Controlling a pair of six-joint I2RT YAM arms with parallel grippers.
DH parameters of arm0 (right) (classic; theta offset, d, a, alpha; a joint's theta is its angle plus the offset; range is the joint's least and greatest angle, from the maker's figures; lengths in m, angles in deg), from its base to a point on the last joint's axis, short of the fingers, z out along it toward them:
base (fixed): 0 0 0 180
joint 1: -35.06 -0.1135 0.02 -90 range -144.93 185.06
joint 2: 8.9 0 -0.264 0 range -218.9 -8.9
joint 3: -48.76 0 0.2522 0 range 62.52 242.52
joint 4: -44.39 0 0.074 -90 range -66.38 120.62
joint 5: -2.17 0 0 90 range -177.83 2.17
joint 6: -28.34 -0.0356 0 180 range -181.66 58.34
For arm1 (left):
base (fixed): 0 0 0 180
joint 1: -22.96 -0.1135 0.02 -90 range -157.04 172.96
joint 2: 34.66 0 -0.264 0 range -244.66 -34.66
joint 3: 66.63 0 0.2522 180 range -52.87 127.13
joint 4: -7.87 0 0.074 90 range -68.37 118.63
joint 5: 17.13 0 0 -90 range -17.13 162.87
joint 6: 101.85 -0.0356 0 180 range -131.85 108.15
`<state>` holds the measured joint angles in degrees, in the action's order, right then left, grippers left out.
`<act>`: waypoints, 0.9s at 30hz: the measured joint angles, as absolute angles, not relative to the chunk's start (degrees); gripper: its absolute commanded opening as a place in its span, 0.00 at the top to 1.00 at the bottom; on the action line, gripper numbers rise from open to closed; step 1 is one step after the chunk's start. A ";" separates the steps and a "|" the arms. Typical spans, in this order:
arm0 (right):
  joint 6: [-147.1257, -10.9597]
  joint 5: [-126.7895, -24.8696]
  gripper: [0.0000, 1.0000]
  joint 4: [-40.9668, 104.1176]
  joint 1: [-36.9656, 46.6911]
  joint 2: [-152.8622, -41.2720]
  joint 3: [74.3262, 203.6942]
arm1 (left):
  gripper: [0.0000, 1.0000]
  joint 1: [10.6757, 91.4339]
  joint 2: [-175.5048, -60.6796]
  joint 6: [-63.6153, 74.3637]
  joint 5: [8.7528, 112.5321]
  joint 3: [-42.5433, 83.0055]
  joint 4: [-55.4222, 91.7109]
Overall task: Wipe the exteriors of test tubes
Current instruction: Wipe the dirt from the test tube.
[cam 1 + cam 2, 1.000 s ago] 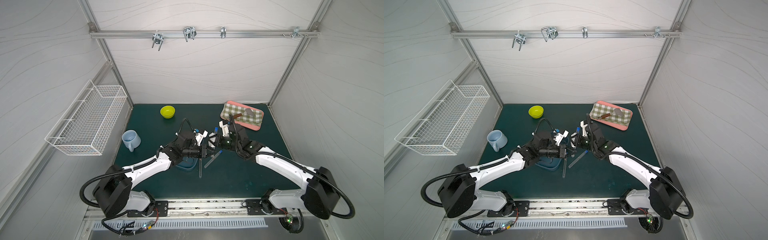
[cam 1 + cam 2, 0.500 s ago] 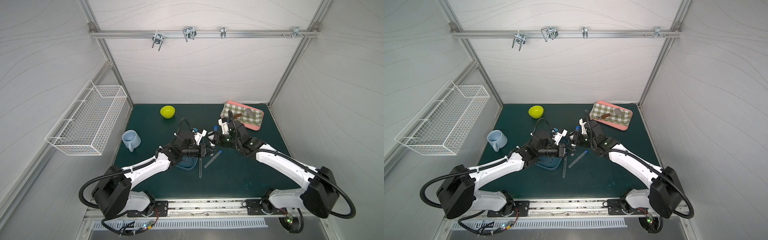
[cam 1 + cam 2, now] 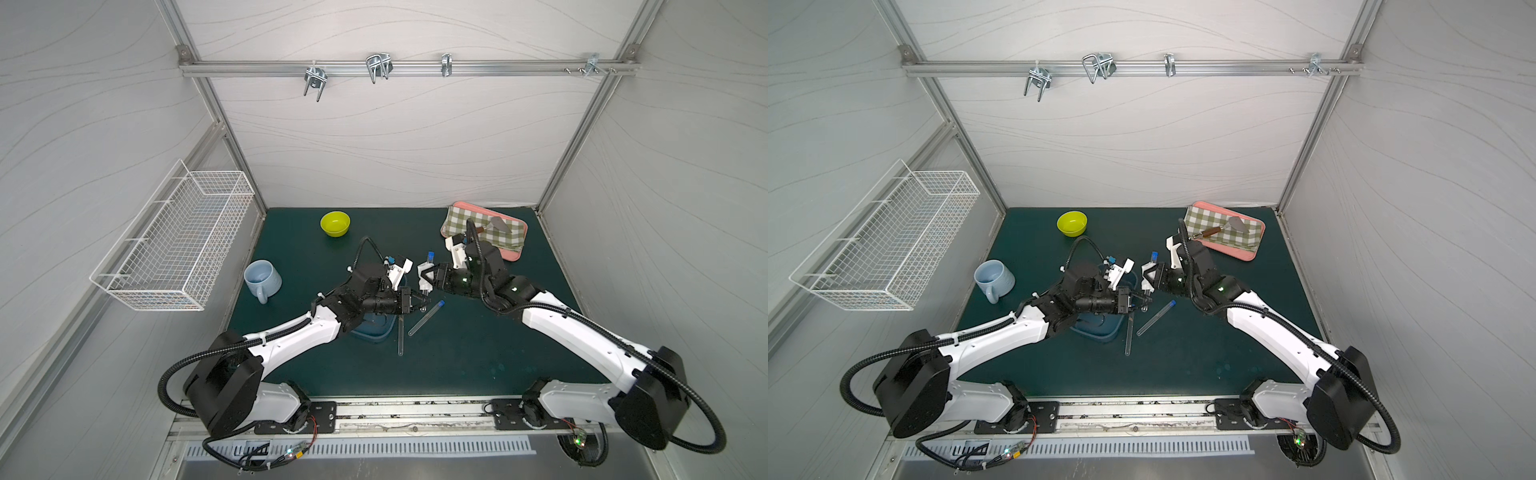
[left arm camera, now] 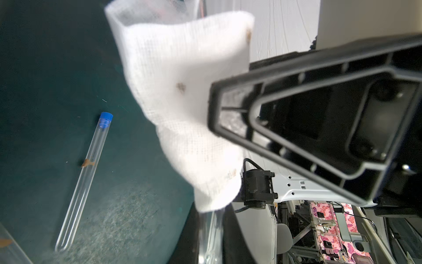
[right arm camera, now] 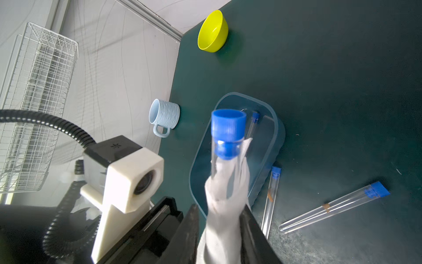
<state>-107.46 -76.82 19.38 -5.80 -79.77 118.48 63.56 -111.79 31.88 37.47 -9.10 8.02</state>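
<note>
both arms reach inward, left gripper (image 3: 419,302) clamped shut, right gripper (image 3: 424,278) apparently pinching, tips nearly meeting.

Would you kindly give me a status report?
Left gripper shut on capped tube. Right gripper shut on cloth wrapped round it. Two tubes on mat, one in tray. Nothing in the way.

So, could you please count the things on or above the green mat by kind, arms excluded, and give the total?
Test tubes: 4
Yellow bowl: 1
Blue mug: 1
Blue container: 1
White cloth: 1
Pink tray: 1
Checked cloth: 1
Spatula: 1
Total: 11
</note>
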 measured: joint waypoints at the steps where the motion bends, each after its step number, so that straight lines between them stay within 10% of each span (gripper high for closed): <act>1: -107.28 -76.76 0.68 19.38 -5.77 -79.84 118.48 | 0.94 63.56 -111.79 31.90 37.47 -9.10 8.04; 27: -106.37 -74.18 0.78 24.65 -4.77 -82.90 116.89 | 0.93 63.56 -111.79 32.67 37.23 -9.19 7.58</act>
<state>-106.37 -74.18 24.65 -4.77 -82.90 116.89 63.56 -111.79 32.67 37.23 -9.19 7.58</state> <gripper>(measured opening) 0.219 0.143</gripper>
